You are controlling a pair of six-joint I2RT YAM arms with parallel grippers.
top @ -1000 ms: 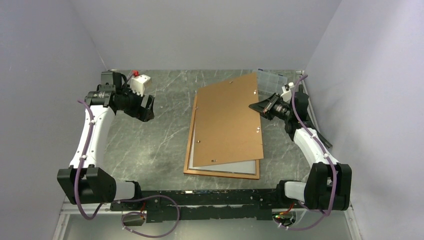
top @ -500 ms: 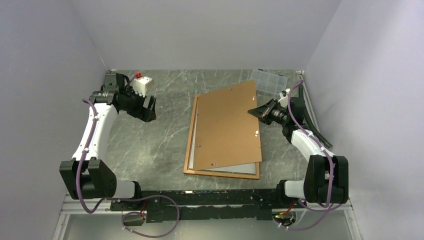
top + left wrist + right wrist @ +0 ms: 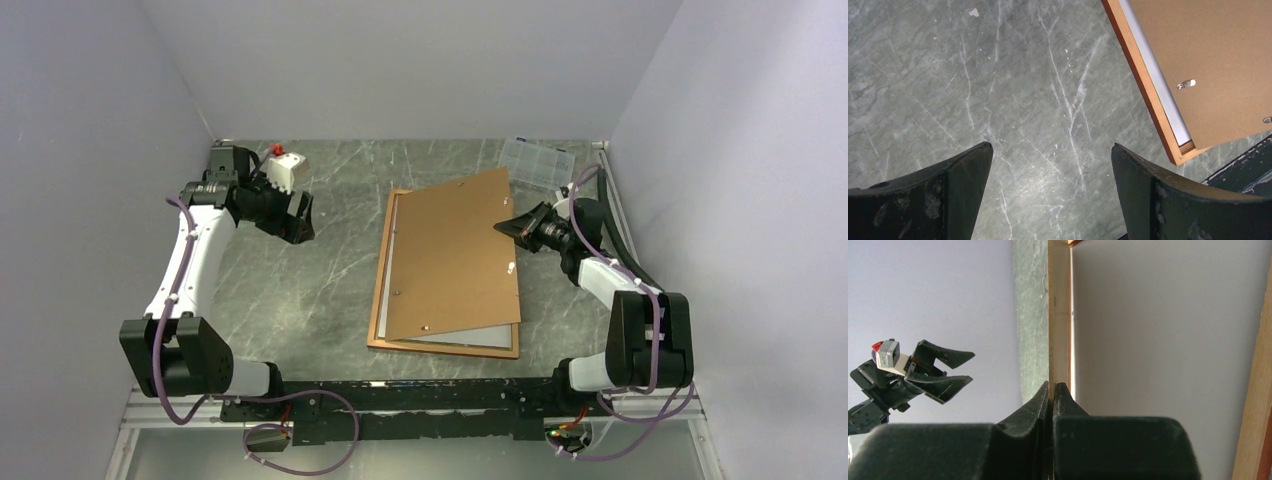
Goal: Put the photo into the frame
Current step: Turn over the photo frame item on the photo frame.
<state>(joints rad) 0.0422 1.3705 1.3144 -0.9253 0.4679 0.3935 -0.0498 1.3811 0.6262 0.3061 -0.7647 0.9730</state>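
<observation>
right gripper point(image 3: 505, 226) clamped on backing board point(image 3: 450, 255) edge; board tilted over frame point(image 3: 443, 346) | left gripper point(image 3: 299, 220) wide open, empty

Backing board point(image 3: 455, 255) atop frame point(image 3: 445, 350)

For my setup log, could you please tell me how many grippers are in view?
2. The left gripper hangs open over the table, left of the frame. The right gripper is shut on the right edge of the board. None looks hidden.
</observation>
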